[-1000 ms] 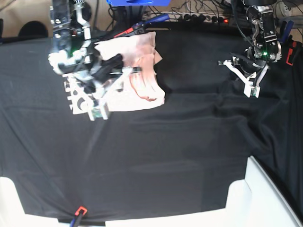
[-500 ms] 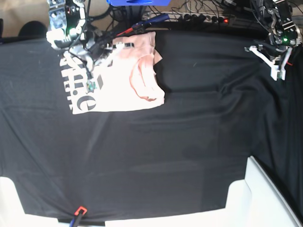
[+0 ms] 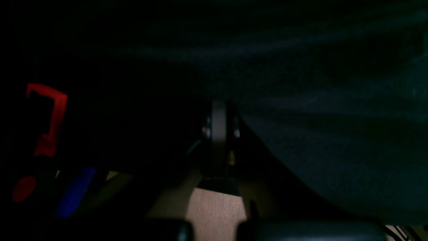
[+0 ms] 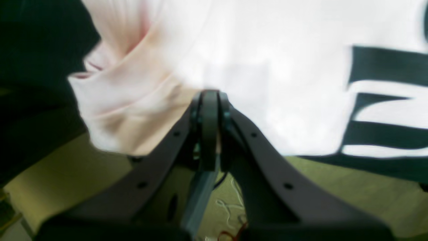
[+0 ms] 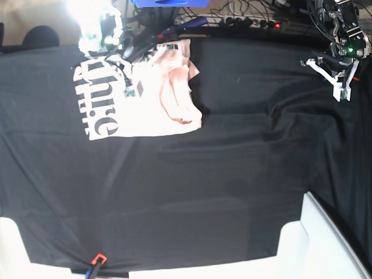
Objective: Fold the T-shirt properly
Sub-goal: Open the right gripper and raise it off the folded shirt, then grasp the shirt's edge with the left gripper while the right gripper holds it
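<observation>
The pale pink T-shirt (image 5: pixel 157 107) lies folded at the back left of the black cloth, with its black lettering (image 5: pixel 93 107) face up along the left side. It fills the right wrist view (image 4: pixel 267 50), and the lettering (image 4: pixel 384 100) shows there too. My right gripper (image 5: pixel 131 91) is over the shirt's back part. Its jaws are shut, with the tips (image 4: pixel 210 95) at the fabric; no cloth shows between them. My left gripper (image 5: pixel 343 93) is shut and empty at the far back right, over the black cloth (image 3: pixel 334 150), away from the shirt.
The black cloth (image 5: pixel 203 192) covers the table. White bins stand at the front right (image 5: pixel 325 244) and front left (image 5: pixel 11 247). A power strip with cables (image 5: pixel 244 22) runs along the back edge. A red clip (image 5: pixel 99 258) sits at the front edge.
My right arm has come down to the shirt, uncovering the lettering. My left arm has moved to the back right corner. The shirt lies where it was.
</observation>
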Tool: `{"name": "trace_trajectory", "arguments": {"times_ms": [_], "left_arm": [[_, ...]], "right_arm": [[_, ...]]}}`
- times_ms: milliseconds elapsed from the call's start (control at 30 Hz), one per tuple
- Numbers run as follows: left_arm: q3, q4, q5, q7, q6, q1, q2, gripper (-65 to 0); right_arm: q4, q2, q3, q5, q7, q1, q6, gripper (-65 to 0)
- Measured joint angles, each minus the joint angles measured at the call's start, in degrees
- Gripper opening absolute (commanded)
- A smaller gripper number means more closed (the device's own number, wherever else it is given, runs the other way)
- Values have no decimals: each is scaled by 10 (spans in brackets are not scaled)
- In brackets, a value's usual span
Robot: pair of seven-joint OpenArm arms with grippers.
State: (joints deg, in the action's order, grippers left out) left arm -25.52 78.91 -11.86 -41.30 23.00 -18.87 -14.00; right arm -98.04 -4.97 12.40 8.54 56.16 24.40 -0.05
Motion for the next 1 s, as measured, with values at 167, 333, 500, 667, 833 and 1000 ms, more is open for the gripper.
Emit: {"name": "trace_trajectory", "arguments": {"times_ms": [167,333,500,667,833,1000], "left_arm": [[4,0,0,0,5,-1,1,-650],[4,24,2,-2,16,-3,12,-650],[6,94,4,-2,90,-5,49,-650],[72,154,10,-96,88,-15,69,-647],[176,190,-9,-185,92,42,74,-519],[184,209,-116,-302,95,80,75,-307]], "right_arm": [[2,2,0,0,-2,-2,0,-646],[-106,7,-2,-3,11,1,-5,-646],[-120,43,-9,-3,29,-15,-1,-641],[-120,48,-86,-1,27,-31,-1,-641],[-120,50,-105,-3,32,-41,0,-641],[-119,50,-104,1,33,-38,0,-641]]}}
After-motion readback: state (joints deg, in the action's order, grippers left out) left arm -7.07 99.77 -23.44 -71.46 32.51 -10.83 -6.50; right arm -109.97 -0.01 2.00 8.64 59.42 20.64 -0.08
